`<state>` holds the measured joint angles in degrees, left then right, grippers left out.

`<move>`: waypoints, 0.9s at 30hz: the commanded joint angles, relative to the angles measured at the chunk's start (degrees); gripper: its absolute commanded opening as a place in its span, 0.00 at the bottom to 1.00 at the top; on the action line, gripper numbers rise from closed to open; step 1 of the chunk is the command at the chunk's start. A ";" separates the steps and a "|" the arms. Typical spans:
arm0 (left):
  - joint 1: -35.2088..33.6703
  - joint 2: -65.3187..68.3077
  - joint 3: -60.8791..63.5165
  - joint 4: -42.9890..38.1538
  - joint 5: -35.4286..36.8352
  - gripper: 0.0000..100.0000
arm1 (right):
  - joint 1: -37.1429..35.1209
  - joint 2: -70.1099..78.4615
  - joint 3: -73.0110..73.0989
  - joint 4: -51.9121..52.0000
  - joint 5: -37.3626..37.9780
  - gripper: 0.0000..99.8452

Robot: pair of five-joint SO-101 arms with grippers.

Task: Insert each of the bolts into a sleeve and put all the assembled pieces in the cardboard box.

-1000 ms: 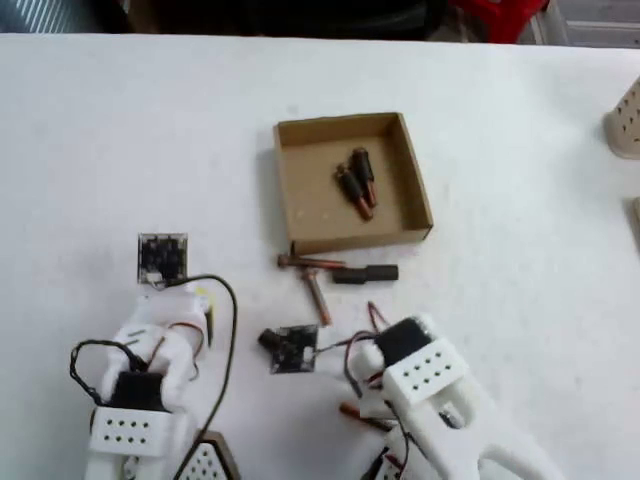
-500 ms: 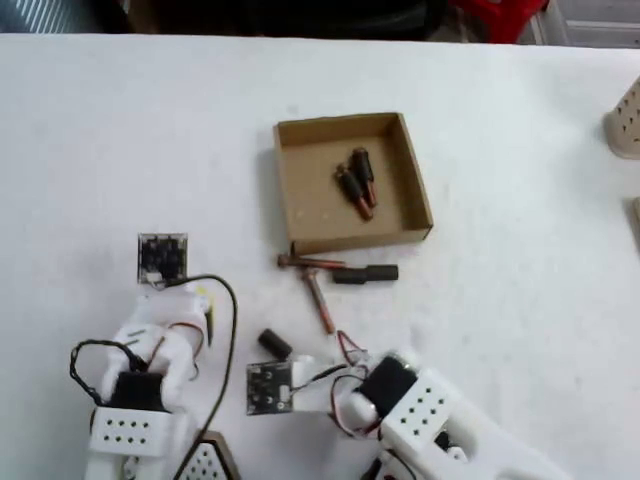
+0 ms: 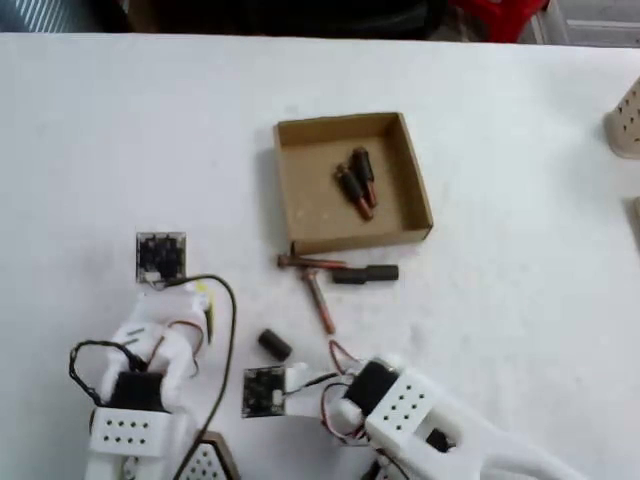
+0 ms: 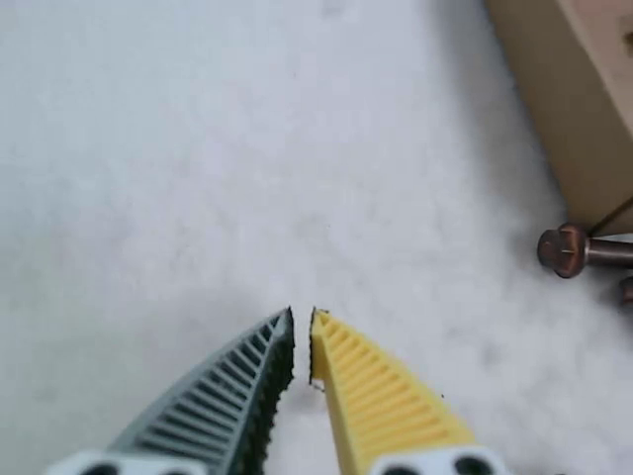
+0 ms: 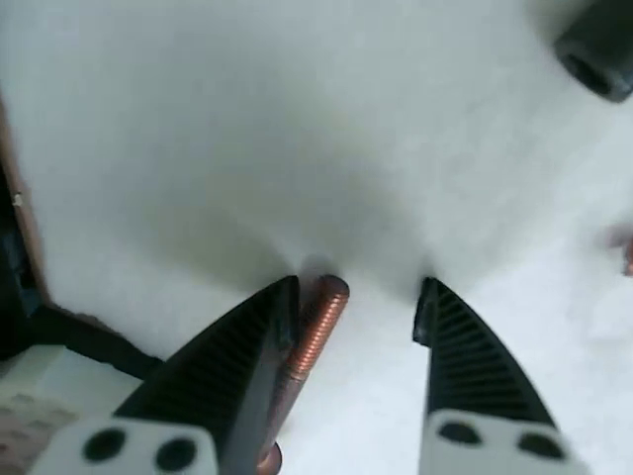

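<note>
Bolt [image 5: 313, 332] lying against one side of the parted right jaws, left jaws closed over the table [image 4: 148, 148]

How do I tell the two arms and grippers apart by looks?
Both arms are white with dotted panels. Left arm has a looping black cable, right arm red wires. Left gripper fingers: grey and yellow, ribbed. Right gripper fingers: both black.

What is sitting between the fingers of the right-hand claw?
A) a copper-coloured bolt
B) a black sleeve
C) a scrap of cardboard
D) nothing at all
A: in the right wrist view a threaded copper-coloured bolt lies inside the open right gripper, close against one jaw.
</note>
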<state>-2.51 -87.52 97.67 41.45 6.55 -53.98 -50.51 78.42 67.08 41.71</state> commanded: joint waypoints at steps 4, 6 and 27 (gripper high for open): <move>-0.40 -0.66 -0.26 -1.49 -0.62 0.07 | 5.41 4.53 -1.32 -1.36 0.26 0.12; -0.40 -0.66 -0.26 -1.49 -0.62 0.07 | 7.60 5.67 -1.41 -1.63 0.35 0.06; -0.48 -0.66 -0.26 -1.32 -0.62 0.07 | 46.29 6.90 -25.85 1.19 -6.33 0.02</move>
<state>-2.51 -87.52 97.67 41.45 6.55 -13.54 -43.74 60.31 68.04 38.99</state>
